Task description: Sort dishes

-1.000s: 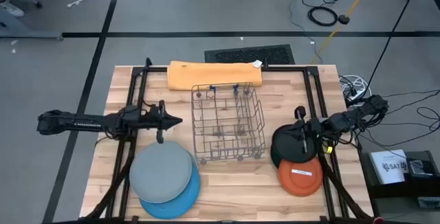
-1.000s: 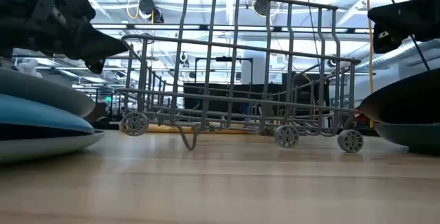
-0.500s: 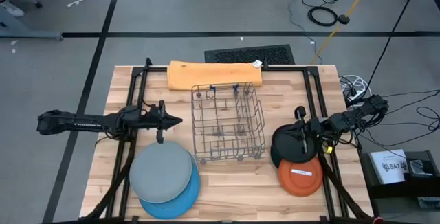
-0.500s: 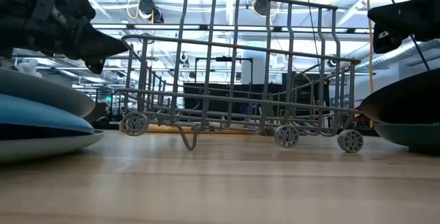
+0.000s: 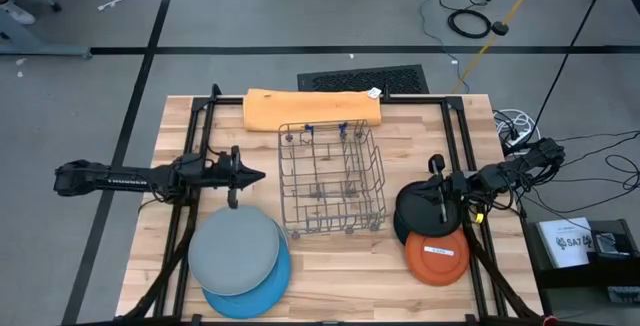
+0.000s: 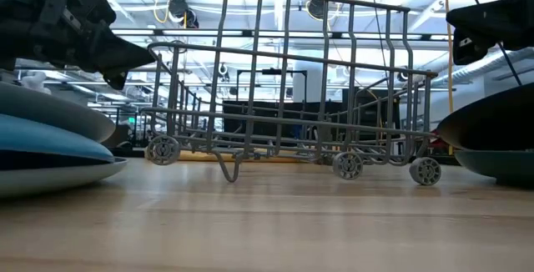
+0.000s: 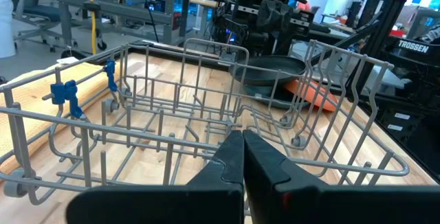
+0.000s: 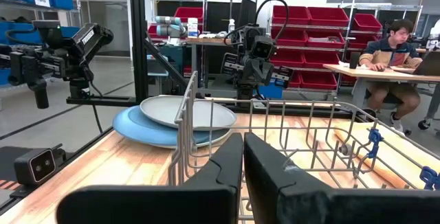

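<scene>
**Both arms waiting, no plate lifted yet**

Nothing is moving: compared with a second ago, both arms, all the plates and the rack are sitting exactly where they were.

Left gripper [image 5: 255, 176] is hovering with its fingers pressed together, holding nothing, just at the rack's nine o'clock side and pointing toward three o'clock. Right gripper [image 5: 436, 166] is likewise pinched closed and empty, hanging over the twelve o'clock edge of the black plate [image 5: 420, 209].

Outward from the left gripper, toward six o'clock, the grey plate [image 5: 233, 250] is lying on top of the blue plate [image 5: 275, 278]. Beside the right gripper, the black plate is overlapping the orange plate [image 5: 437, 256], which carries a white sticker.

At the table's centre the wire rack [image 5: 331, 178] is standing empty. An orange cloth [image 5: 312, 108] is lying at its twelve o'clock side.

Judging by this, sorting is only at its start. The next move probably calls for a gripper to open, drop to a plate's rim and pinch it there.

Bare table [image 5: 340, 261] at the rack's six o'clock side is giving open room; the plates are lying flat, so catching a rim may be awkward.
</scene>
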